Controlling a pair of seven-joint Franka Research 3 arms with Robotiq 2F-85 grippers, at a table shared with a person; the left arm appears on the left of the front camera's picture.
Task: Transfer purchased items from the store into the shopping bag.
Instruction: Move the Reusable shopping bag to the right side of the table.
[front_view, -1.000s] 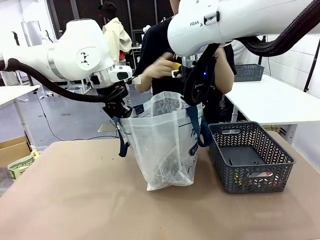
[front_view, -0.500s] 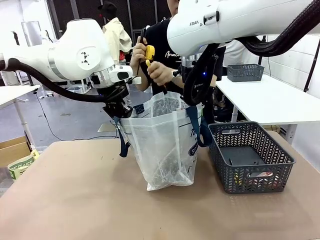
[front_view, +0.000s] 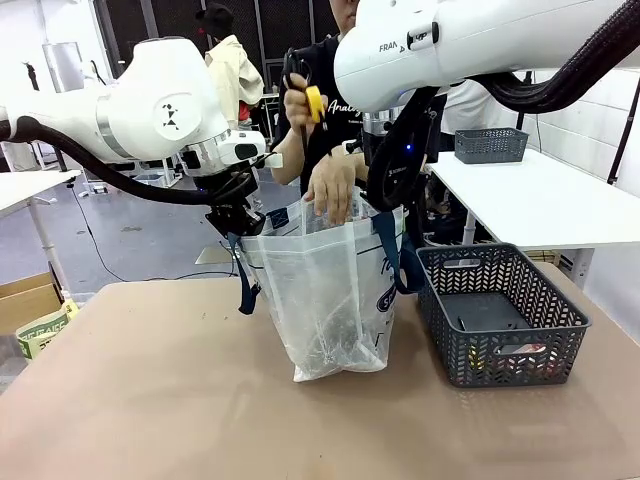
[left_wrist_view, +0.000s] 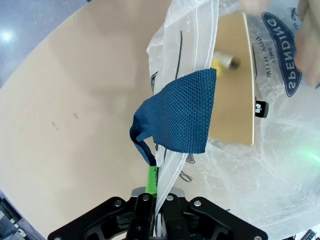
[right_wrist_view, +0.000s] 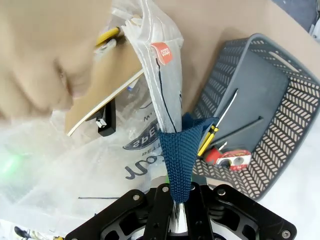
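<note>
here, shopping bag (front_view: 320, 300) upright, hand (front_view: 330, 186) at mouth

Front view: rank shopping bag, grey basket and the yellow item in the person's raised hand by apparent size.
1. shopping bag, only slightly ahead.
2. basket.
3. yellow item, far smallest, though farther back.

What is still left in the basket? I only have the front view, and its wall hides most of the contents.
Observer: A screwdriver with a yellow and black handle and a red and white item lie on the floor of the basket.
Operator: Does the right gripper hold strap or plastic?
Observer: Strap: the fingers of the right gripper clamp a navy handle of the shopping bag.
Operator: And the left?
Observer: The left gripper pinches the plastic rim, right at the base of the other navy handle.
</note>
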